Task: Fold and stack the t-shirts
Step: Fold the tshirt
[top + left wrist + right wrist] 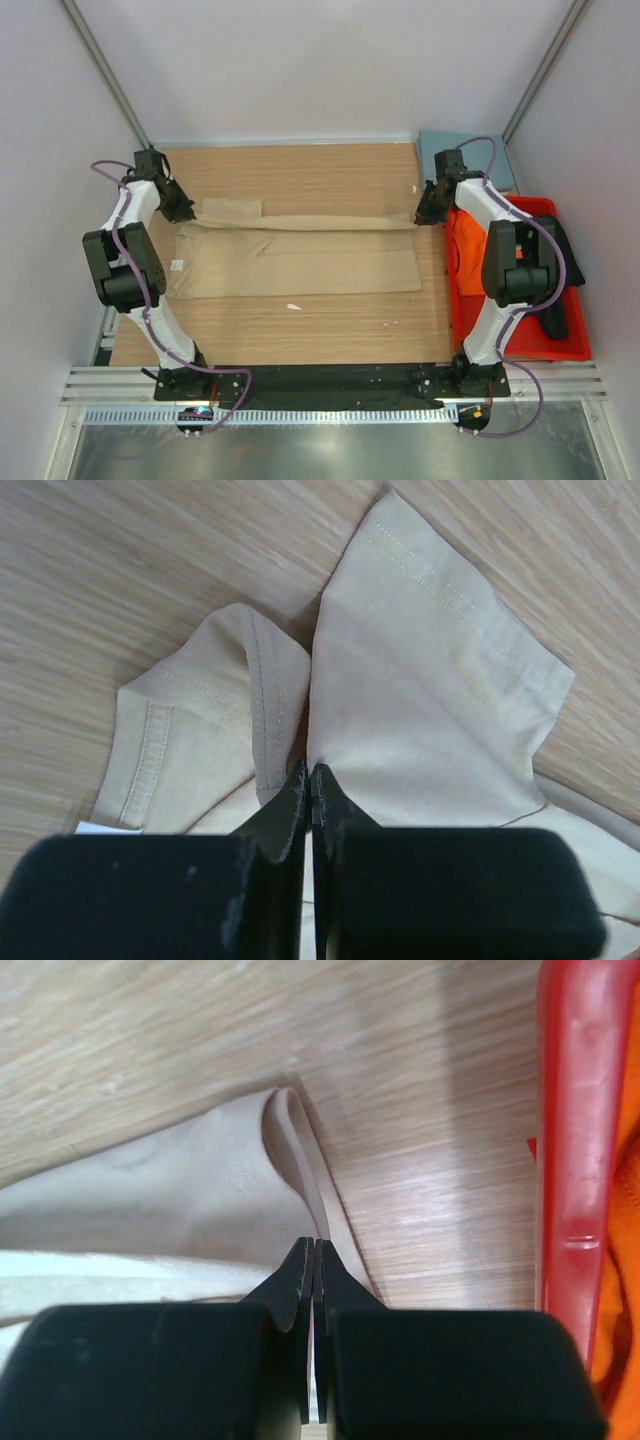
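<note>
**Both grippers pinched on the tan shirt, mid-fold**

I read this as the lengthwise fold on the tan t-shirt (300, 265). It lies spread on the table (300, 335) across the middle of the top view, long side running left to right.

Left gripper (182, 210) sits at the shirt's upper-left corner and right gripper (430, 213) at its upper-right corner. Both are clenched on tan cloth. In each wrist view the black fingertips meet with a pleat of fabric drawn in between them.

Why two corners: my guess is that holding both ends makes the far edge run as one straight, taut line. That ridge shows as a pale band between the grippers in the top view. Carried toward the bottom of the frame, it should lay down an even crease. One-sided pull would skew it, so I'd want the arms moving together.

Containers: the red bin (520, 352) sits at the right edge of the top view, just beside the right gripper.
- The orange t-shirt (465, 258) is heaped at the bin's left side.
- The black t-shirt (562, 250) lies along its right side, partly over the rim.
- The right arm covers the bin's middle, so I can't tell what is under there.

The blue-grey t-shirt (445, 145) is outside the bin, a flat squarish patch at upper right (looks folded, can't confirm).
</note>
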